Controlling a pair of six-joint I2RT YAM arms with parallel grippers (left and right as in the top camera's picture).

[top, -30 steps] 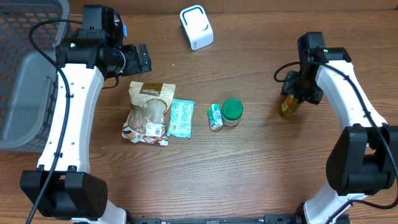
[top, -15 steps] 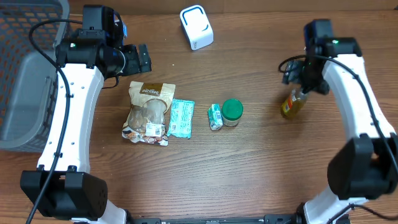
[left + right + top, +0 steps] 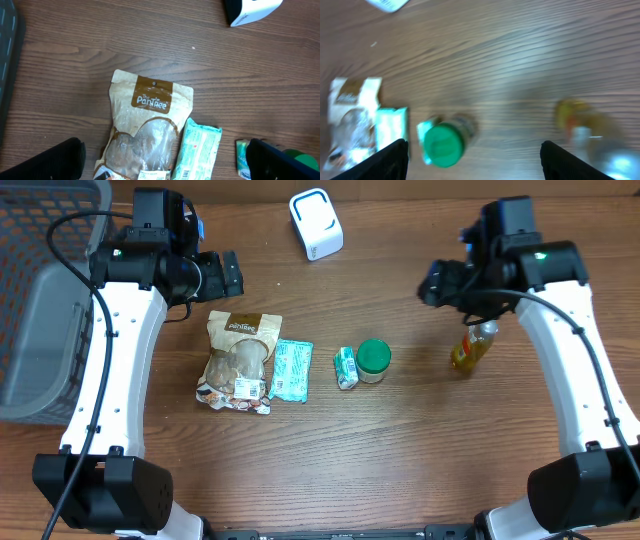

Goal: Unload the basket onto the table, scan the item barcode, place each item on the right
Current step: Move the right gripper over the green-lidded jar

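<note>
Yellow bottle [image 3: 469, 348] sits on the wooden table [image 3: 400, 470] at the right of the overhead frame, free of any grip. The right gripper [image 3: 432, 283] hangs up and to its left, fingers spread wide with nothing between them. The left gripper [image 3: 228, 275], at upper left, is fully spread and empty, above a brown snack pouch [image 3: 238, 360]. A white scanner [image 3: 316, 223] sits at top centre.

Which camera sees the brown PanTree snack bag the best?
The left wrist view. There the PanTree snack bag sits close, its label readable, though its bottom edge is cut off. The overhead view shows the whole bag, but small. The right wrist view catches only a blur at its left edge.
</note>
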